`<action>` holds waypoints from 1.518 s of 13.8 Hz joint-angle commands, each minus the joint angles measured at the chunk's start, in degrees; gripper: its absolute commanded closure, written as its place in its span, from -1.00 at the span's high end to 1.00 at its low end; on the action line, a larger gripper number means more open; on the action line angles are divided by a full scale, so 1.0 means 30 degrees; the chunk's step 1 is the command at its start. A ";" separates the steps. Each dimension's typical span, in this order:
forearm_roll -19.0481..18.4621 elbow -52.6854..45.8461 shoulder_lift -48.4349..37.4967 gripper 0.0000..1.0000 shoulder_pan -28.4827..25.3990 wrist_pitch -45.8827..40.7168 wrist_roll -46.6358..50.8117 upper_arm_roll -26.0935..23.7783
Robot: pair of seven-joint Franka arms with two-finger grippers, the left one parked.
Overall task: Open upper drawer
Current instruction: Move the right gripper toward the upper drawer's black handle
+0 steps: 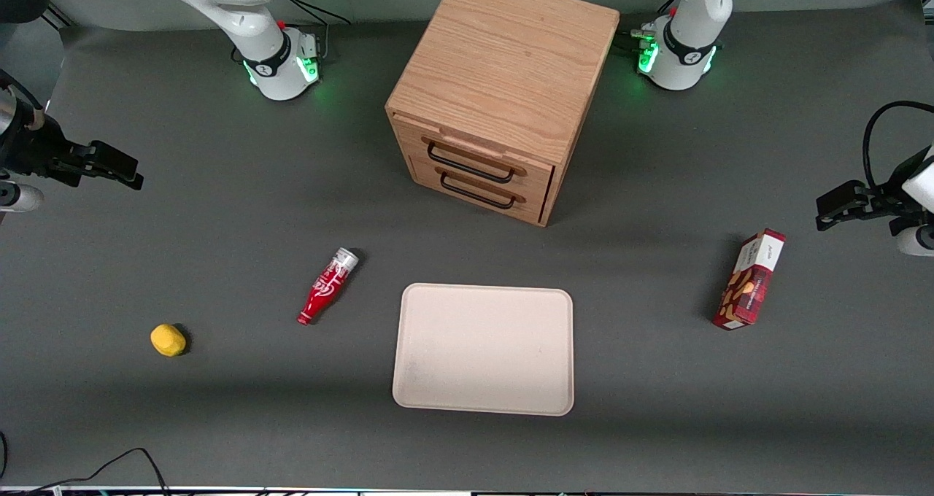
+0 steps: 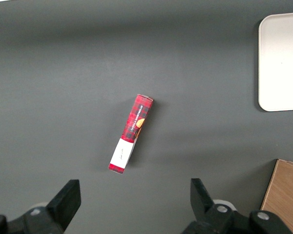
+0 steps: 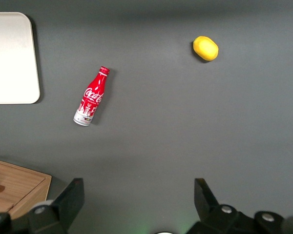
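Note:
The light oak cabinet (image 1: 503,66) stands mid-table with two drawers facing the front camera. The upper drawer (image 1: 445,140) has a black wire handle (image 1: 468,163) and sits shut, flush with the same-looking lower drawer (image 1: 536,192). My right gripper (image 1: 115,169) hovers over the bare mat toward the working arm's end of the table, well away from the cabinet. It is open and empty. In the right wrist view the gripper (image 3: 139,187) has its fingers wide apart, and a corner of the cabinet (image 3: 17,187) shows beside one finger.
A red cola bottle (image 1: 327,286) lies nearer the front camera than the cabinet, beside a cream tray (image 1: 484,401). A yellow lemon (image 1: 168,340) lies toward the working arm's end. A red snack box (image 1: 750,280) stands toward the parked arm's end.

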State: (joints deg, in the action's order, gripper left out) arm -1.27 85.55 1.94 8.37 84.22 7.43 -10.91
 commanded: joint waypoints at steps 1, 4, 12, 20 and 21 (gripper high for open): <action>0.0220 0.0663 -0.0531 1.00 -0.0300 0.0139 0.0218 0.0297; 0.0278 0.0722 -0.0385 1.00 -0.0359 0.0344 0.0247 0.0238; 0.3560 -0.0330 0.3385 1.00 -0.1587 0.2240 -0.4061 -0.7454; -0.1069 0.0399 0.7726 1.00 -0.2641 0.6375 -0.5544 -1.3239; -0.1098 0.0400 0.8224 1.00 -0.2702 0.6901 -0.6366 -1.3239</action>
State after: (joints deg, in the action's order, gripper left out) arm -3.27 87.45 22.89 0.43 102.54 -6.48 -50.10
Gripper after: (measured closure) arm 0.000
